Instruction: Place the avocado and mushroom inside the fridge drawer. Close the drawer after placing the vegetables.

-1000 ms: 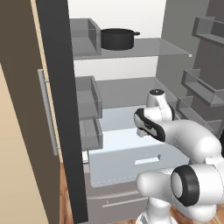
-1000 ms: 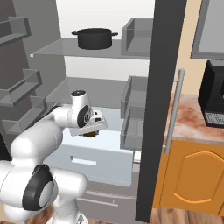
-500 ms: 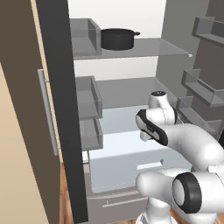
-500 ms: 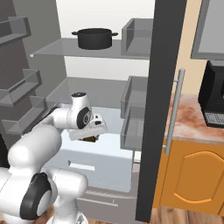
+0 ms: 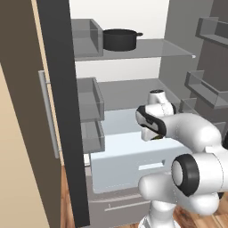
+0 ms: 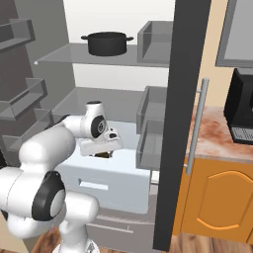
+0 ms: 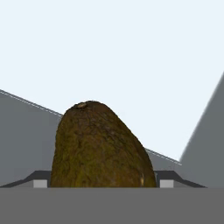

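Note:
In the hand view the dark olive-brown avocado stands upright between my two fingertips, with my gripper shut on it. Both base views show the gripper hanging over the pulled-out fridge drawer, a pale bluish-white bin. A sliver of the avocado peeks out below the hand. The mushroom is out of view.
A black pot sits on the top glass shelf. Grey bins hang beside the dark fridge wall. Door bins line the open door. A black coffee machine stands on the counter at right.
The hand holding the avocado has sunk slightly toward the open drawer. The grip has stayed the same.

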Motion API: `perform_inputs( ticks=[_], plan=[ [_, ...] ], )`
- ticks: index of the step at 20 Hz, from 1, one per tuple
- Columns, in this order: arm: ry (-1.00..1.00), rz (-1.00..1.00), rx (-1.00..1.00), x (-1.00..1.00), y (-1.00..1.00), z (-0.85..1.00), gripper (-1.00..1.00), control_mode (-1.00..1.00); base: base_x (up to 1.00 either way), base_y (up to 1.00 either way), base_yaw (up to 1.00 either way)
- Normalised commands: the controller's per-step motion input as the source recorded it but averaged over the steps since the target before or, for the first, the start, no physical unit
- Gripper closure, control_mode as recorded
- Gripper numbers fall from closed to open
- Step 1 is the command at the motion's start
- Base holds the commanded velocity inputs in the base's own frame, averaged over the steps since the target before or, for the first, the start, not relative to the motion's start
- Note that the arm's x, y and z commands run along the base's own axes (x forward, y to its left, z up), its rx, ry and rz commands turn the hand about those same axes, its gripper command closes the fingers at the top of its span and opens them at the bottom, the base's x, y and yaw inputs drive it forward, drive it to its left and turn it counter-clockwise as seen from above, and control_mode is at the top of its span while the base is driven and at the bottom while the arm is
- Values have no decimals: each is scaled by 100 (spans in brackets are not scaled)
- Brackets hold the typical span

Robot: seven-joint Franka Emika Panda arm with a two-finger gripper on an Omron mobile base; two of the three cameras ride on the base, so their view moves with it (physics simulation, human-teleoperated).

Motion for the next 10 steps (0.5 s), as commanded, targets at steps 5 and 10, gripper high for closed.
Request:
perform_inputs(
  ticks=[5,10],
  plan=[
    [2,3,0,-25,-8,-72,100,-100,0,0,0],
    [-2,2,0,-90,-37,-26,100,-100,0,0,0]
  ],
)
